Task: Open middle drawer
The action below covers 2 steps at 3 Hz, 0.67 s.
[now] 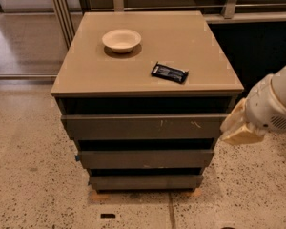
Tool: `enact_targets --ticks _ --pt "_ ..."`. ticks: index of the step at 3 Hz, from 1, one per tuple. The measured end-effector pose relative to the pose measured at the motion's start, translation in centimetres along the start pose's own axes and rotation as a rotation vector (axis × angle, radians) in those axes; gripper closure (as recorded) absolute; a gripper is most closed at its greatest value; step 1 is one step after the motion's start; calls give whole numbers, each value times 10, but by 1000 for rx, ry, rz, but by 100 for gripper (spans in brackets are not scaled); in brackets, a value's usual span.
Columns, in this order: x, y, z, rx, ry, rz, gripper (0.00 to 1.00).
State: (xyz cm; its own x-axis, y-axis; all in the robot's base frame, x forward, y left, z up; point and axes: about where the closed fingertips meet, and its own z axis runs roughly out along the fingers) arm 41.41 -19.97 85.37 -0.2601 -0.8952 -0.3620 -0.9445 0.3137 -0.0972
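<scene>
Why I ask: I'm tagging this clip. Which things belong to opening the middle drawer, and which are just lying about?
For the job:
middle drawer
pincer, by the cabinet's right edge, level with the scratched top drawer

Lying about:
white bowl on the cabinet top
black packet on the cabinet top
bottom drawer

The gripper [238,128], hanging just right of the drawer fronts, is showing smooth cream plastic. Left of it, the middle drawer [145,158] is looking plain, matt grey-brown. Up and left, the tan cabinet top [195,37] is giving a soft sheen, the pale bowl [121,40] is looking matt, and the black wrapper [169,72] is glinting. Below, the floor [28,185] is showing polished speckled stone.
</scene>
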Motion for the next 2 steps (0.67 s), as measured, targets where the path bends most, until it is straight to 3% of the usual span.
enact_targets --ticks 1,2 --pt "13 16 22 -48 12 23 89" --pt "9 12 15 -33 10 15 100"
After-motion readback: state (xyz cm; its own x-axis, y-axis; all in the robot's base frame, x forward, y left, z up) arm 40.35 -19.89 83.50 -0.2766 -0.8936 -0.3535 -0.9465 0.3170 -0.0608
